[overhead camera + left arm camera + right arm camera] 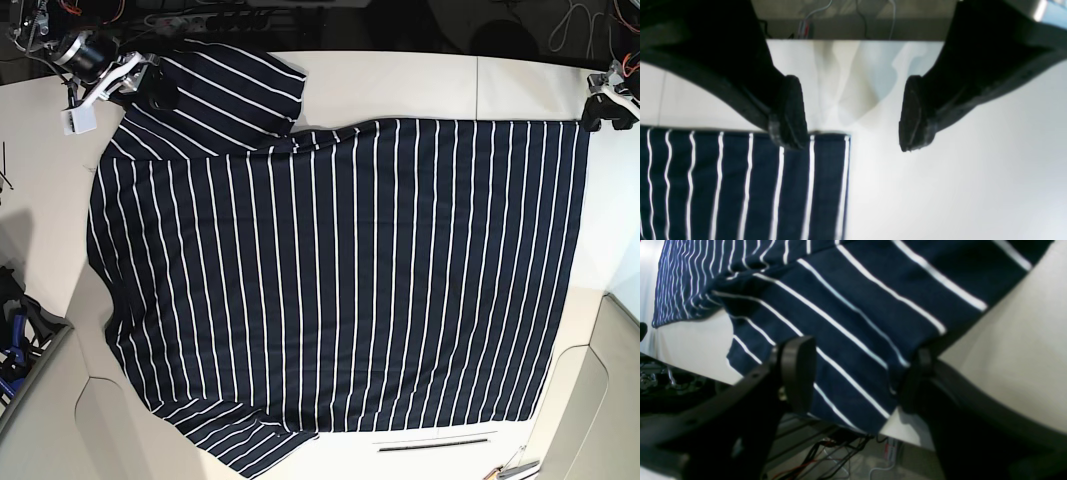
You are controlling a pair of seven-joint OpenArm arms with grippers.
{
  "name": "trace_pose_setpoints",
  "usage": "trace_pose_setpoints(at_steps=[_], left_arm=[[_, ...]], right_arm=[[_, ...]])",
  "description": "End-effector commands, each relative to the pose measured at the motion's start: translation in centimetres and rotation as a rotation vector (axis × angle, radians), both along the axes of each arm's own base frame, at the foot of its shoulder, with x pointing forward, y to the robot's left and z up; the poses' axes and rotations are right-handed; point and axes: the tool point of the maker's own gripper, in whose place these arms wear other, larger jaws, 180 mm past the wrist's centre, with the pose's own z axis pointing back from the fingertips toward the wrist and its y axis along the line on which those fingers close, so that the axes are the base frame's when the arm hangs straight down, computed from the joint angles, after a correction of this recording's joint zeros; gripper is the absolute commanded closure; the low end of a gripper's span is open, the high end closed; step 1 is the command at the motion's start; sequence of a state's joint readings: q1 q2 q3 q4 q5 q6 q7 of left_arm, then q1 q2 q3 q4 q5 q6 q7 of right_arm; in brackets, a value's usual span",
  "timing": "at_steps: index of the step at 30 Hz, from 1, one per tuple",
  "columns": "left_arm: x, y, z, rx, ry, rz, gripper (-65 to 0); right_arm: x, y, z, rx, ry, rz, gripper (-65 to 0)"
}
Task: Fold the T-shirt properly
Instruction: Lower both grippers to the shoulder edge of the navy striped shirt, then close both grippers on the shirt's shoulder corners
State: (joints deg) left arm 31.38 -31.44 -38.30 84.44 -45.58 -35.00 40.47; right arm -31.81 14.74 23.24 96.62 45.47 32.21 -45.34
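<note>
White tabletop (400, 80), with the striped navy T-shirt (340, 280) spread nearly flat across it, one sleeve (225, 85) lying at the far edge. Left gripper (853, 113) released, jaws wide, hovering over the hem corner (833, 146). Right gripper (857, 373) also spread, straddling the sleeve, nothing pinched. Best done by seating both claws on matching corners, clamping fully, then lifting together to keep the fold straight.
</note>
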Motion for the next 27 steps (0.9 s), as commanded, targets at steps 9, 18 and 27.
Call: trace_pose_setpoints(at_steps=[9,18,27], left_arm=[[0.2,1.6,-0.2,-0.038,-0.042,0.063,-46.0],[0.7,-1.7,-1.7,-0.12,-0.013,-0.011,-46.0],[0.0,-4.1,-3.1,-0.168,0.02,-0.063,-45.9]], right_arm=[[-0.3,-0.2,0.0,-0.011,0.013,0.015,-37.4],[-0.3,-0.2,0.0,-0.01,0.013,0.015,-37.4],[-0.9,1.2,0.4,0.084,0.051,0.024,-37.4]])
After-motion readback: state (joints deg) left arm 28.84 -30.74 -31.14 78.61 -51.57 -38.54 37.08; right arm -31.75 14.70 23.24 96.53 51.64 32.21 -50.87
